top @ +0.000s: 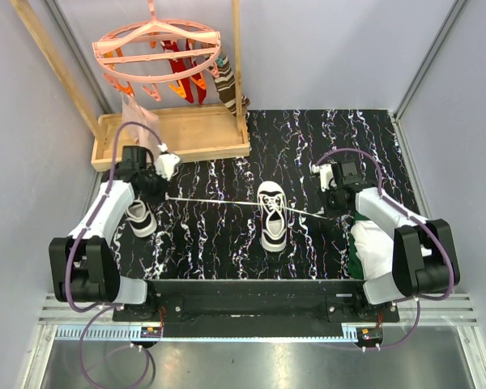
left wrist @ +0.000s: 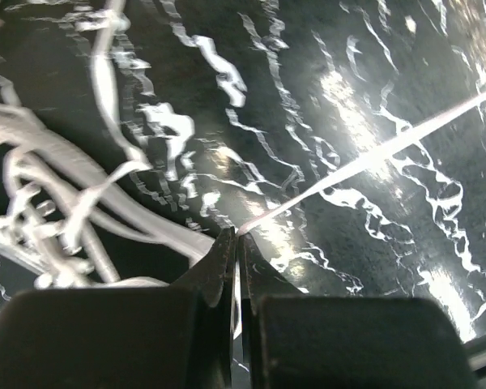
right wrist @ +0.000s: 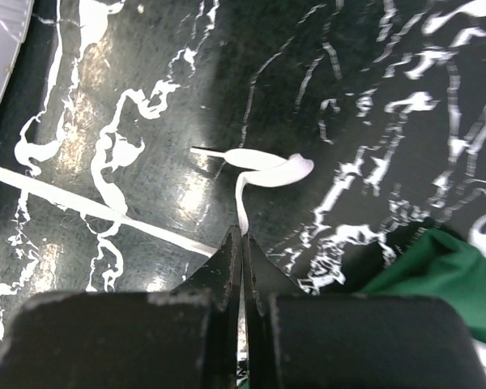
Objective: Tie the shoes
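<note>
Worktop (top: 373, 146) of black material with white marble veining, seen from above, with two robot arms reaching in from the near edge. At its centre lies a small black canvas sneaker (top: 272, 215) with a white rubber sole. Its long white laces are pulled out sideways in an almost straight line. The left lace (top: 215, 201) runs to the left gripper (top: 164, 193), whose jaws are pressed together on it. The left wrist view shows the strand (left wrist: 373, 154) leaving the closed tips (left wrist: 236, 237) taut.

The right lace (top: 304, 213) runs to the right gripper (top: 328, 212), and here too the jaws are clamped on the lace. In the right wrist view a short curled tail (right wrist: 267, 170) pokes out past the tips (right wrist: 241, 235).

A second sneaker (top: 141, 217) of the same kind lies at the left, beside the left arm. A white-and-green cloth (top: 364, 243) sits under the right arm. At the far left stand a shallow wooden tray (top: 178, 130) and a round pink clip hanger (top: 158, 44) holding a dark striped sock (top: 227, 85).
</note>
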`<state>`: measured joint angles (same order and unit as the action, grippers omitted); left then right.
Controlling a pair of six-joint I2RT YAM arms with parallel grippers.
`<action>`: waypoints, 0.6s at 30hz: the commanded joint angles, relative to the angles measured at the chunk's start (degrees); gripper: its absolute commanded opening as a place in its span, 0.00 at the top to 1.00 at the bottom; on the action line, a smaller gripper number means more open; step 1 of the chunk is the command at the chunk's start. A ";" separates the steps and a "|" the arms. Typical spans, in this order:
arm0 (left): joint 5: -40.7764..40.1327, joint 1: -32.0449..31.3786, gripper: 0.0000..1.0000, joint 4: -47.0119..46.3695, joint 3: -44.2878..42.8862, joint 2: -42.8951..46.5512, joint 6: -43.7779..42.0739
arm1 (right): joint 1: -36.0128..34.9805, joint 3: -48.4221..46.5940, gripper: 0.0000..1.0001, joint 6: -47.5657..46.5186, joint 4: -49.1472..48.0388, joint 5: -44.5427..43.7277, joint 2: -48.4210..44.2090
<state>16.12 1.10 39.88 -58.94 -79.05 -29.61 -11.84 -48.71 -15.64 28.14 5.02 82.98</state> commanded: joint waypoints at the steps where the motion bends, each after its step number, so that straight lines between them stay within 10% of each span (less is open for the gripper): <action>1: -3.46 -6.37 1.00 -1.64 2.24 -1.37 -3.01 | 0.41 -2.35 1.00 -0.63 0.69 2.19 2.97; 18: -10.23 -18.77 0.98 -7.45 0.14 -15.96 0.86 | 0.32 -9.47 0.79 -0.27 6.12 10.63 8.52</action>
<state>7.60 -16.67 34.79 -56.75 -92.79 -29.65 -11.77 -54.06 -15.57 30.55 12.38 91.92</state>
